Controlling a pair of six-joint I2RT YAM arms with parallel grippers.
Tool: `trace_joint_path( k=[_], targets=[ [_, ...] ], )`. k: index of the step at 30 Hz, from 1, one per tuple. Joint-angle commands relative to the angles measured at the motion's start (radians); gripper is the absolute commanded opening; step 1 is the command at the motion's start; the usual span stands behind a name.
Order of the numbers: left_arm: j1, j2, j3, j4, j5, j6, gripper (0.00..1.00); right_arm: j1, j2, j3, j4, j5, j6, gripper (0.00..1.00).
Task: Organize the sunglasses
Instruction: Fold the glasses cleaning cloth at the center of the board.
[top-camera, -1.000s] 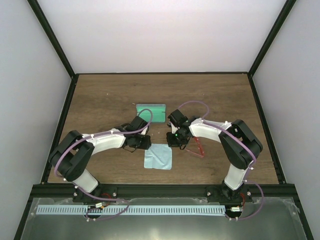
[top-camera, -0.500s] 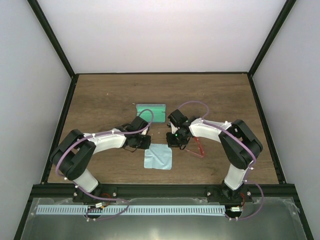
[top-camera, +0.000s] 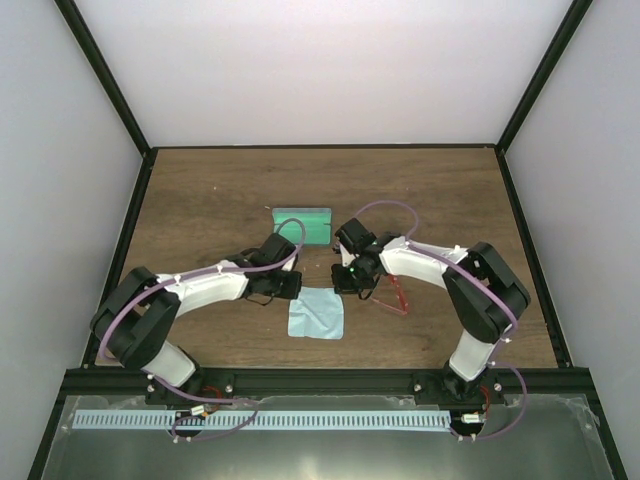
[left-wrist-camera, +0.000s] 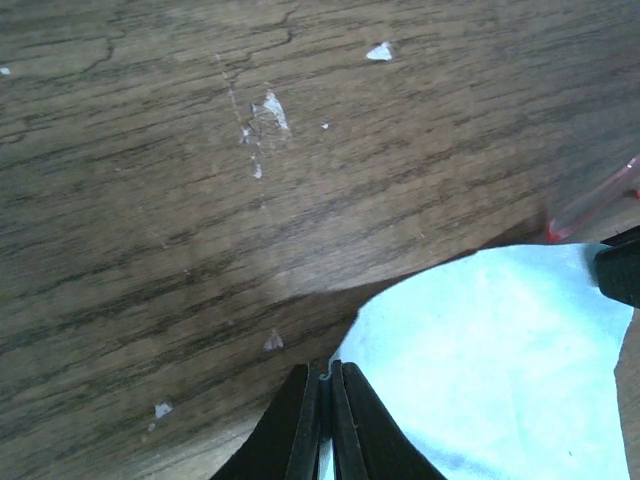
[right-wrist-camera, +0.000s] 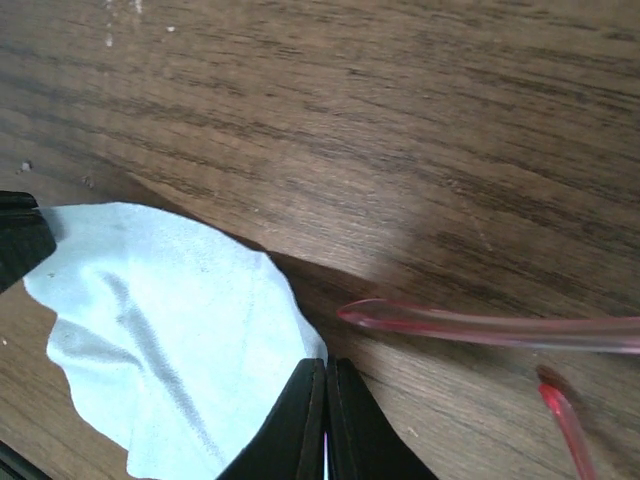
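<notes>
The red-framed sunglasses (top-camera: 392, 293) lie on the wooden table right of the light blue cloth (top-camera: 317, 314). My left gripper (top-camera: 292, 288) is shut on the cloth's far left corner, and the left wrist view shows the jaws (left-wrist-camera: 327, 375) pinching the cloth's edge (left-wrist-camera: 490, 370). My right gripper (top-camera: 347, 283) is shut on the far right corner, with its jaws (right-wrist-camera: 325, 368) closed on the cloth (right-wrist-camera: 170, 330). A red temple arm (right-wrist-camera: 480, 325) lies just right of the right fingers. The temple tip (left-wrist-camera: 600, 200) shows in the left wrist view.
The open case with green inside (top-camera: 303, 225) lies behind the grippers near the table's middle. Black frame posts and white walls surround the table (top-camera: 200, 200). My left gripper's dark finger (right-wrist-camera: 20, 235) shows at the left edge of the right wrist view.
The left arm's elbow has dropped and shifted left a little. Both grippers stay at the cloth's far corners. The sunglasses and case have not moved.
</notes>
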Motion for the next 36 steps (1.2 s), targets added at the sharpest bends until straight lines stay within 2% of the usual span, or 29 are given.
trace_joint_path(
  k=[1,15,36],
  targets=[
    [-0.022,-0.025,0.027,-0.019,-0.009,0.001,0.04,0.021,-0.04,0.009,-0.008,0.005,0.006,0.01],
    [-0.046,-0.061,0.029,-0.042,-0.032,-0.016,0.04,0.045,-0.105,-0.04,-0.023,0.01,0.013,0.01],
    [-0.058,-0.118,-0.057,-0.04,0.049,0.038,0.04,0.094,-0.129,-0.069,-0.026,0.007,0.041,0.01]
  ],
)
